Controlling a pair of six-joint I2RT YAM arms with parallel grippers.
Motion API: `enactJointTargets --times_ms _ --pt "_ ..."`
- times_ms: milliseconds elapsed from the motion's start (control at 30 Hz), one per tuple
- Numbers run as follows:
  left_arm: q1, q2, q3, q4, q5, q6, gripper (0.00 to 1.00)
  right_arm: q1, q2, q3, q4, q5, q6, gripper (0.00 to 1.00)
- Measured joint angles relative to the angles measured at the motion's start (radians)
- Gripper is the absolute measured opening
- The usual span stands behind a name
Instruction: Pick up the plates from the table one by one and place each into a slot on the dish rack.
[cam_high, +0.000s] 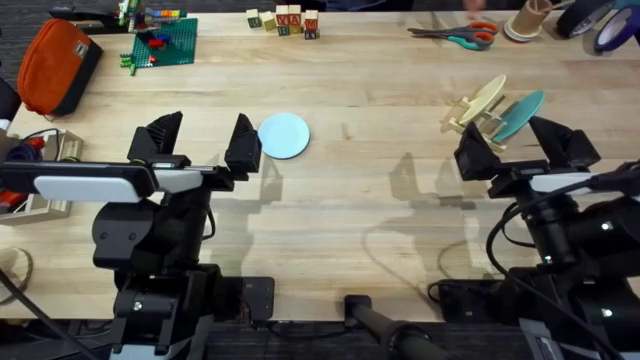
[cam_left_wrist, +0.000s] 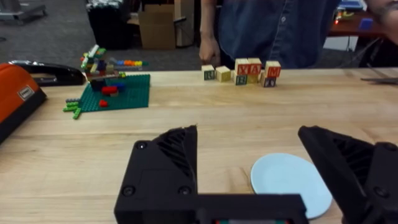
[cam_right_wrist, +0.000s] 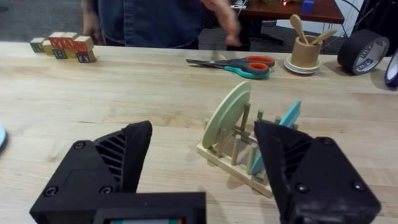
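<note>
A light blue plate lies flat on the table, just right of my left gripper, which is open and empty. In the left wrist view the same plate sits between the black fingers, toward the right one. The dish rack stands at the right with a cream plate and a teal plate upright in its slots. My right gripper is open just in front of the rack, holding nothing; the cream plate and teal plate show beyond it.
Letter blocks and a green baseplate with bricks sit at the back. Scissors, tape rolls and a cup stand back right. An orange pouch lies far left. A person stands behind the table's far edge.
</note>
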Motion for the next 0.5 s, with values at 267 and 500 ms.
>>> enactJointTargets --times_ms 267,500 --pt "0.000 0.000 0.000 -0.003 0.000 0.000 0.994 -0.001 0.000 0.001 -0.011 0.000 0.000 0.992" --pt "0.000 0.000 0.000 -0.003 0.000 0.000 0.994 -0.001 0.000 0.002 -0.008 0.001 0.000 0.994"
